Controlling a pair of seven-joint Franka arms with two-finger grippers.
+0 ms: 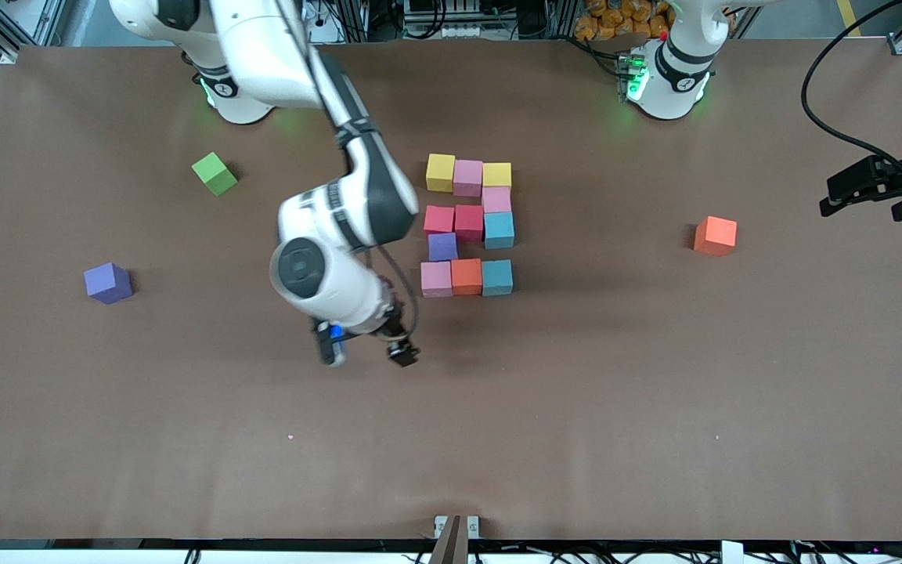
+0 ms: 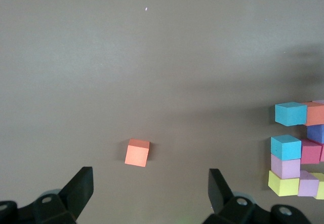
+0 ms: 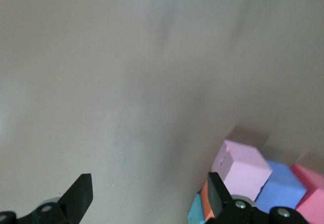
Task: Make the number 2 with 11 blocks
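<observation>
Right claw [image 1: 367, 351], spread wide and empty, hangs beside the number 2 [image 1: 467, 225]; swing carelessly and you'll scatter its pink corner block [image 1: 436, 279], while the left claw [image 1: 862, 192] waits, wide and empty, at the surface's edge.

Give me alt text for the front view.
Eleven coloured cubes form a blocky number 2 mid-table. The right end effector, open, hovers beside it; the left end effector, open, waits. A green cube, purple cube and orange cube lie apart.

The right gripper [image 3: 147, 196] hangs with its fingers [image 3: 78, 193] wide apart over the bare surface [image 3: 126, 82], beside pink [image 3: 242, 168], purple [image 3: 281, 186] and red [image 3: 315, 191] blocks.
</observation>
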